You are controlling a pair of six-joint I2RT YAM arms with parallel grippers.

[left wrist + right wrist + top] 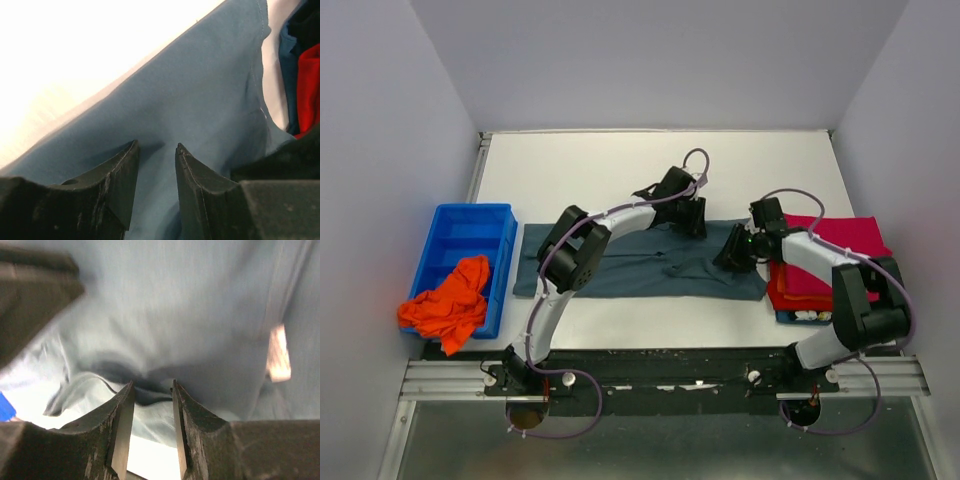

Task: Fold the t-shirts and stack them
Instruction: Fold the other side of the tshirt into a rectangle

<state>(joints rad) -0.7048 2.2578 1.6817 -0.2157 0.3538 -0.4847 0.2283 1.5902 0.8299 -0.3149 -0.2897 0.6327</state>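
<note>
A slate grey-blue t-shirt (620, 262) lies spread flat across the middle of the table. My left gripper (692, 222) is down at its far edge towards the right, with the jaws a little apart over the cloth (200, 90); its tips (157, 146) are at the fabric. My right gripper (730, 255) is at the shirt's right end, with the jaws a little apart (152, 384) around a dark wrinkle of the cloth (175, 305). A magenta-pink shirt (840, 245) lies folded on a red one (788, 292) at the right. An orange shirt (450, 305) hangs over the bin.
A rigid blue plastic bin (470, 225) stands at the left edge of the table. The folded stack sits close to my right arm, and its red cloth (310, 85) shows in the left wrist view. Grey walls close in the sides and back.
</note>
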